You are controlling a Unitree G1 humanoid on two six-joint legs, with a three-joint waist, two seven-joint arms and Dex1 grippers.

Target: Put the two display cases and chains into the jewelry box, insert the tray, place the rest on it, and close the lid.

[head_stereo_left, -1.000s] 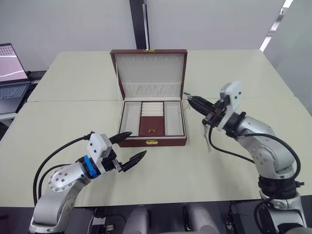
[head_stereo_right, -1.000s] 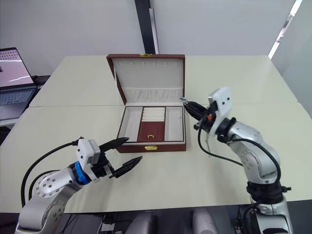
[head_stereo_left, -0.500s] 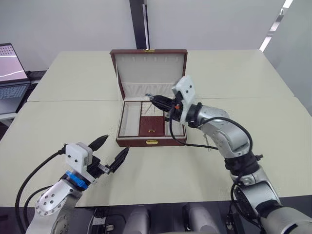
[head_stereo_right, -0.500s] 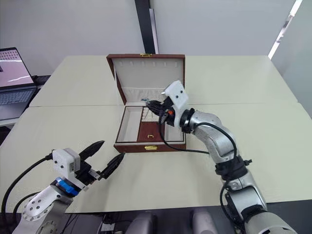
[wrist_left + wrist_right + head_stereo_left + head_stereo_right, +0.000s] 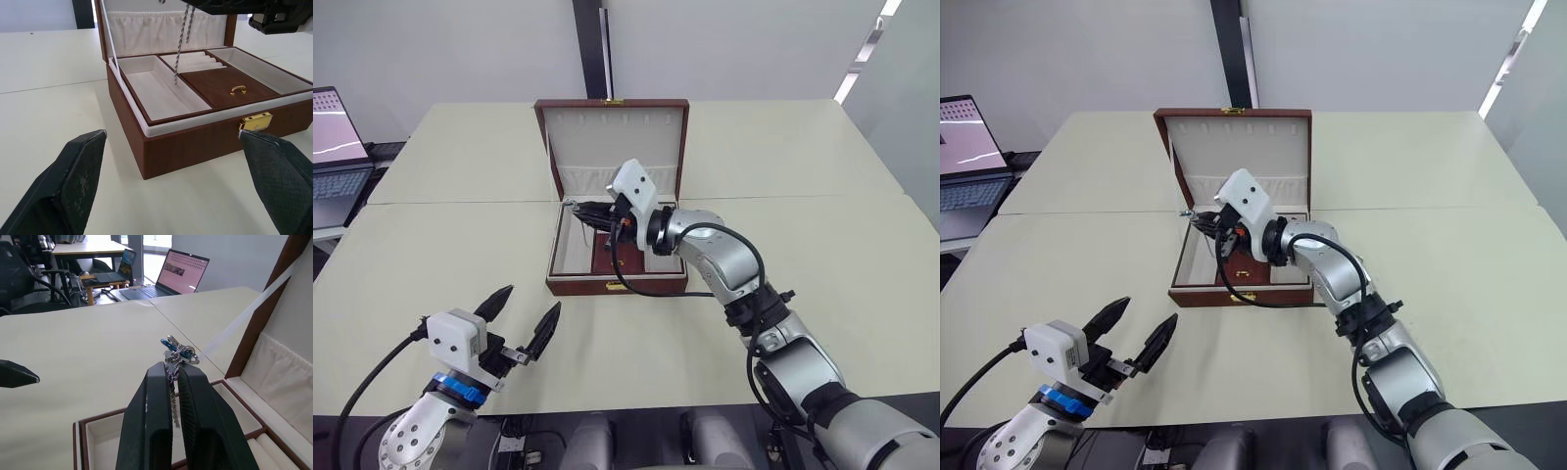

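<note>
The jewelry box (image 5: 617,285) stands open mid-table, its cream-lined lid (image 5: 612,137) upright. The tray (image 5: 220,85) sits inside it, showing cream end compartments, ring rolls and a brown middle with a gold handle. My right gripper (image 5: 576,207) reaches over the tray's left compartment (image 5: 166,93), shut on silver chains (image 5: 182,44). They hang from its tips with their lower ends just above the tray, and the ring clasps (image 5: 175,352) bunch at the fingertips. My left gripper (image 5: 531,298) hovers open near the table's front left, short of the box. The display cases are out of view.
A laptop (image 5: 335,147) sits on a side desk at the far left. A white ribbon stay (image 5: 110,44) runs from the lid down to the box's left wall. The right arm's black cable (image 5: 636,286) droops over the box's front.
My right gripper has carried the chains leftward, from the box's right side across it to above the left compartment. The left gripper has drawn back toward the front edge, still open.
</note>
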